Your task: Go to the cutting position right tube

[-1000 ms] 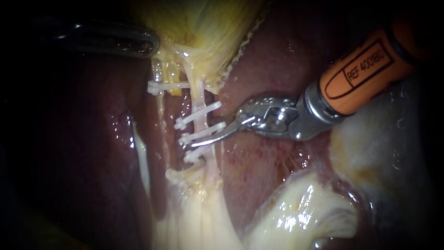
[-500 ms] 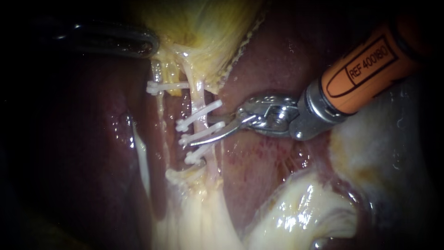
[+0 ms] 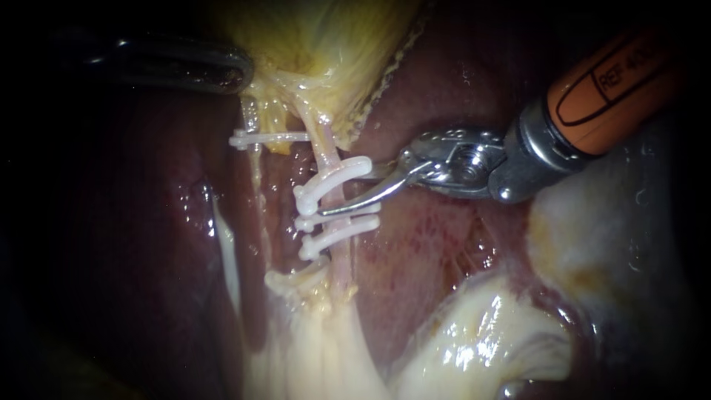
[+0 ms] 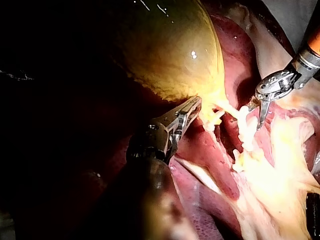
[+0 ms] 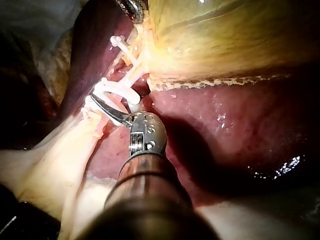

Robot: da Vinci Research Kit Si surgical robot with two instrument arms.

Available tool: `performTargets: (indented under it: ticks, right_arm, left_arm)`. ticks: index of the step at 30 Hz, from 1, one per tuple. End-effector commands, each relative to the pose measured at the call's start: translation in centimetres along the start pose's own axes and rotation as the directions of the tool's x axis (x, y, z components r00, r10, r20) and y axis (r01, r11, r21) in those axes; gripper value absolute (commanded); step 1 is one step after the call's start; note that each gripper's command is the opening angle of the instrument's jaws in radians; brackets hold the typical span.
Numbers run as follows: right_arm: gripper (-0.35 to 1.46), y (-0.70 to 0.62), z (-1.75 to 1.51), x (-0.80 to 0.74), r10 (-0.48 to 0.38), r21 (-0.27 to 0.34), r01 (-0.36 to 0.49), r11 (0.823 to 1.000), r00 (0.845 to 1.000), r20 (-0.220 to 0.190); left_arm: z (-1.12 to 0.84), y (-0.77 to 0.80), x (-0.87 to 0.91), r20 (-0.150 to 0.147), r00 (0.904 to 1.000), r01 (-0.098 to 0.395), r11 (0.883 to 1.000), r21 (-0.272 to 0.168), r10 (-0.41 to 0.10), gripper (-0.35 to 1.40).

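Pale right tube (image 3: 338, 259) runs over the dark red liver (image 3: 429, 244), crossed by three white clips (image 3: 337, 226). Right instrument (image 3: 348, 196), jaws open, one blade across the tube between the upper two clips. Beyond, left instrument (image 3: 235, 74), jaws closed on the yellow gallbladder (image 3: 326, 44)

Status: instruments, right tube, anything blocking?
Right instrument jaws open, one blade across right tube between top clip and middle clip. Left instrument at gallbladder. Nothing blocking; clips close either side.
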Motion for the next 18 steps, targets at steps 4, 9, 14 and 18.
performTargets:
  ticks: [4, 9, 14, 18]
  right_arm:
    - [1.38, 0.03, 0.16, -0.05, -0.008, 0.03, 0.008, 1.0, 1.0, -0.023]
    - [1.42, 0.06, 0.41, -0.1, -0.018, 0.053, 0.021, 0.998, 0.999, -0.047]
    - [1.45, 0.05, 0.6, -0.06, -0.033, 0.069, 0.038, 0.997, 0.997, -0.076]
    - [1.45, 0.04, 0.72, 0.03, -0.059, 0.045, 0.066, 0.997, 0.989, -0.139]
  left_arm:
    - [0.0, 0.0, 0.0, 0.0, 1.0, 0.0, 1.0, 0.0, 0.0, -0.35]
    - [0.01, 0.0, 0.0, 0.0, 1.0, 0.0, 1.0, -0.001, 0.0, -0.35]
    - [0.01, 0.0, -0.01, 0.0, 1.0, 0.0, 1.0, -0.001, 0.0, -0.35]
    - [0.02, -0.01, -0.01, 0.0, 1.0, 0.001, 1.0, -0.001, -0.001, -0.35]
